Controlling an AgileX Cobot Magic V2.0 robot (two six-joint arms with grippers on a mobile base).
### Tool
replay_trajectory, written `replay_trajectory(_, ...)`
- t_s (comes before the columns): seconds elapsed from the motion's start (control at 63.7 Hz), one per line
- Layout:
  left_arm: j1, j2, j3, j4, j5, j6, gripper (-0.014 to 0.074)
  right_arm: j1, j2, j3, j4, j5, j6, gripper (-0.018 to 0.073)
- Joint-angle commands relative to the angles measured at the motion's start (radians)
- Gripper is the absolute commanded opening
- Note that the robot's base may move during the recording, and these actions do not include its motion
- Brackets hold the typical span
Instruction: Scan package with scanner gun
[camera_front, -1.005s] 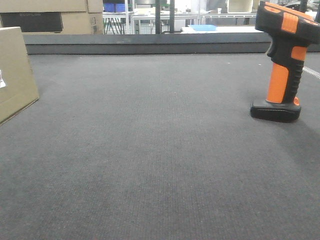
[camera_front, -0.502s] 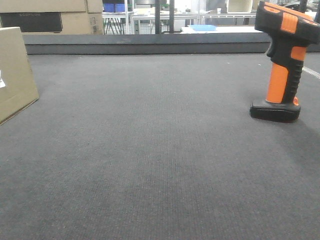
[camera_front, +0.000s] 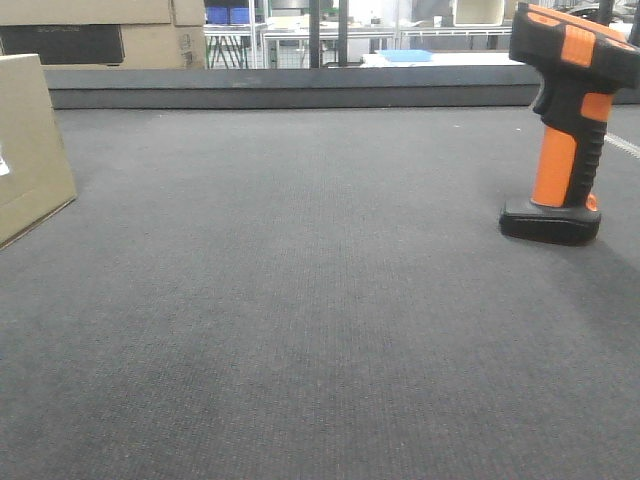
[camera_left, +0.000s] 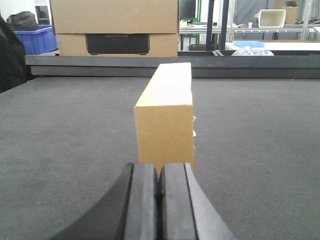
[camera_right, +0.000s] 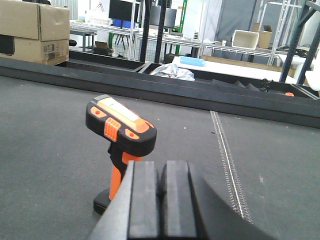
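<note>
The scanner gun (camera_right: 121, 145) stands upright on its flat foot on the dark mat (camera_front: 320, 330), just ahead of the right gripper (camera_right: 160, 200), whose fingers are pressed together, holding nothing. The left gripper (camera_left: 159, 200) is likewise closed and empty, with the package (camera_left: 165, 117) standing on the mat right before its tips. In the front view, scanner at right and package (camera_front: 30, 140) at left sit well apart, barely shifted from a second ago. Nothing is gripped yet; the task looks barely begun. Beyond, boxes with dark panels (camera_left: 116, 27).
</note>
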Motion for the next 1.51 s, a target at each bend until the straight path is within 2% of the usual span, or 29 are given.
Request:
replay_trajectory(0.0,-0.008,-0.005,-0.001,-0.007,-0.028,-0.004,-0.0111,-0.004,-0.005,0.003,-0.004,-0.024,-0.001,-0.0153)
replay_trajectory(0.785,-0.008,-0.005,-0.001,-0.007,-0.028,-0.004,-0.0111,-0.004,-0.005,0.014,-0.008,-0.030,0.000,-0.0153)
replay_trajectory(0.848,-0.008,-0.005,-0.001,-0.007,-0.028,-0.004,-0.0111,-0.004,-0.005,0.016,-0.068,-0.043,0.065,-0.0153)
replay_trajectory(0.91,-0.008,-0.005,-0.001,-0.007,-0.028,-0.004,-0.0111,-0.005,-0.005,0.016,-0.174,-0.048,0.205,-0.0153)
replay_trajectory(0.957,-0.008,-0.005,-0.001,-0.007,-0.028,-0.004,-0.0111,-0.014,-0.005,0.016,-0.220,-0.048,0.259,-0.0153)
replay_trajectory(1.177,-0.008,-0.005,-0.001,-0.007,-0.028,-0.004,-0.0111,-0.113,-0.012,0.088,-0.220,-0.062,0.264,-0.0153)
replay_trajectory(1.491,-0.008,-0.005,-0.001,-0.007,-0.028,-0.004,-0.0111,-0.119,-0.123,0.291,-0.220,-0.162,0.267,-0.0153)
